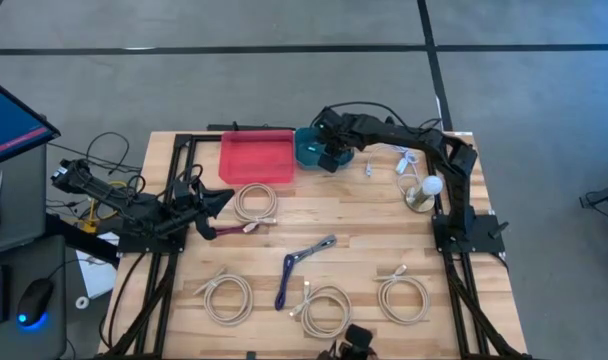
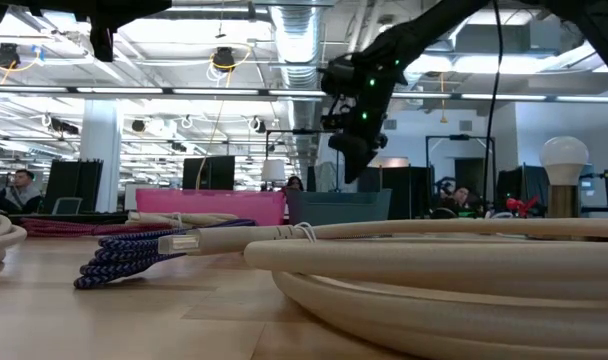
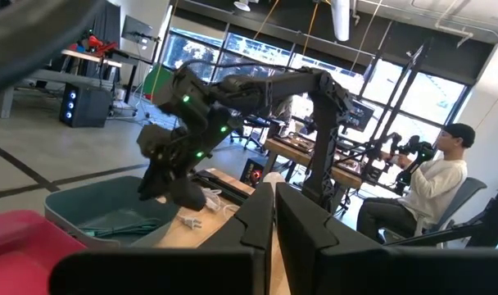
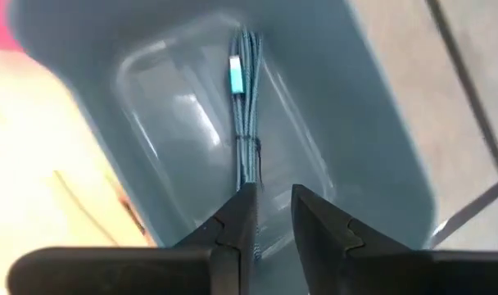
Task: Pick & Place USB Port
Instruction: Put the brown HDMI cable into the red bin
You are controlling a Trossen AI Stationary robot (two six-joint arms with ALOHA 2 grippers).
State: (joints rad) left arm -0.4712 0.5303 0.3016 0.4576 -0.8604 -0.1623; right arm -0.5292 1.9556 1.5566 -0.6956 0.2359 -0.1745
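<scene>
At the left of the high view, the left end effector [image 1: 222, 200] rests over the counter [image 1: 364, 250], fingers closed and empty. At upper center, the right end effector [image 1: 331, 160] hovers over the teal bin [image 4: 380, 123], fingers slightly parted, empty; the teal cable [image 4: 245, 106] lies inside it.

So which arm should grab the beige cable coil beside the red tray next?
Probably left: the left gripper sits beside that coil, while the right gripper is over the teal bin.

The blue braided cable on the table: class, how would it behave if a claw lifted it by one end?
The blue braided cable lies bent, so it is probably floppy and would dangle. It looks thin, likely light. Its woven cover should grip reasonably well.
</scene>
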